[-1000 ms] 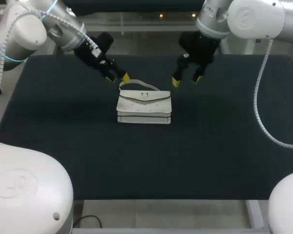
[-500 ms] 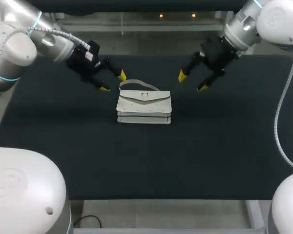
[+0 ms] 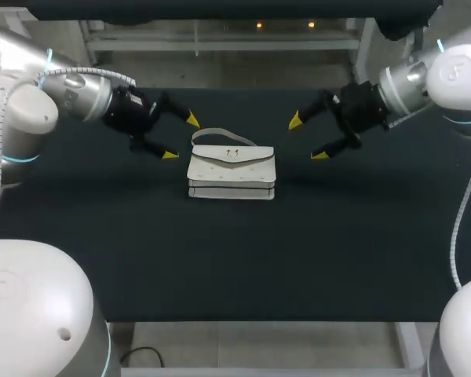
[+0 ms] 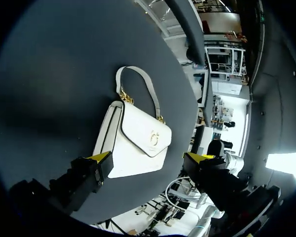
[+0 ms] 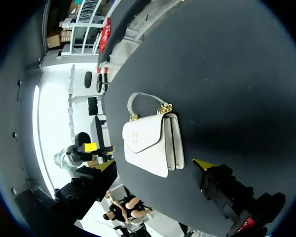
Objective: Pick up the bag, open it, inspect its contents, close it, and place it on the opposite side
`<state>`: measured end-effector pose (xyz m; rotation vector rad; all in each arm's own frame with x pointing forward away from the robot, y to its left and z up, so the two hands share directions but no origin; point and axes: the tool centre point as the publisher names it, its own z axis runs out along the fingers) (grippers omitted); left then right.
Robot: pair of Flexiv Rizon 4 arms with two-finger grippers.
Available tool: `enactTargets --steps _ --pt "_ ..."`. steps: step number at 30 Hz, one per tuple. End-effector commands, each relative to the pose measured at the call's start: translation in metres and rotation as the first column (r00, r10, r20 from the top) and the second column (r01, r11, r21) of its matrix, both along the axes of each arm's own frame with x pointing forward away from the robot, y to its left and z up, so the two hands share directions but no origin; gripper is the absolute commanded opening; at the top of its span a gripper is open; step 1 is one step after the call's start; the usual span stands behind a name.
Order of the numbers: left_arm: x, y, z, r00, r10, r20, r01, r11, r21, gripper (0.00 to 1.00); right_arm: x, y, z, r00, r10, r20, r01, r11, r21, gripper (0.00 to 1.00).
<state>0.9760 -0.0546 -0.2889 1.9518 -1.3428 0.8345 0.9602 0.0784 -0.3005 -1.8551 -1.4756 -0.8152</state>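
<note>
Centrally, the white bag [image 3: 231, 171] is lying with its flap shut on the dark table [image 3: 220, 259], its handle pointing away from the robot. Just beyond, the left gripper [image 3: 180, 137] and right gripper [image 3: 308, 137] are hovering either side of it, both gaping wide and holding nothing.

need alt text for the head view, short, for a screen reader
A white handbag with its flap closed sits near the middle of a dark table, its loop handle towards the far edge. The left pincer and the right pincer hang open on either side of it, neither touching it.
</note>
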Motion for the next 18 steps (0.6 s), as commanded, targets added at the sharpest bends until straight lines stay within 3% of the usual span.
enactTargets --steps 1,5,10,18 --pt "-0.005 0.0 -0.003 0.996 0.08 -0.05 -0.081 0.996 -0.024 1.0 -0.007 -0.001 -0.002 0.997 -0.063 0.054 0.063 0.998 0.016 1.0" --pt "-0.004 -0.003 -0.006 0.997 0.07 -0.043 -0.073 0.996 -0.056 1.0 -0.007 -0.001 -0.002 0.997 -0.063 0.054 0.063 0.998 0.016 1.0" --pt "0.001 -0.007 -0.022 1.0 -0.003 -0.025 0.0 0.993 -0.119 1.0 -0.002 0.021 -0.02 0.997 0.071 -0.035 -0.074 0.995 -0.073 1.0" --pt "0.014 0.003 -0.032 0.995 -0.098 0.001 0.096 0.978 -0.184 1.0 0.007 0.023 -0.023 0.984 0.141 -0.108 -0.139 0.99 0.025 1.0"
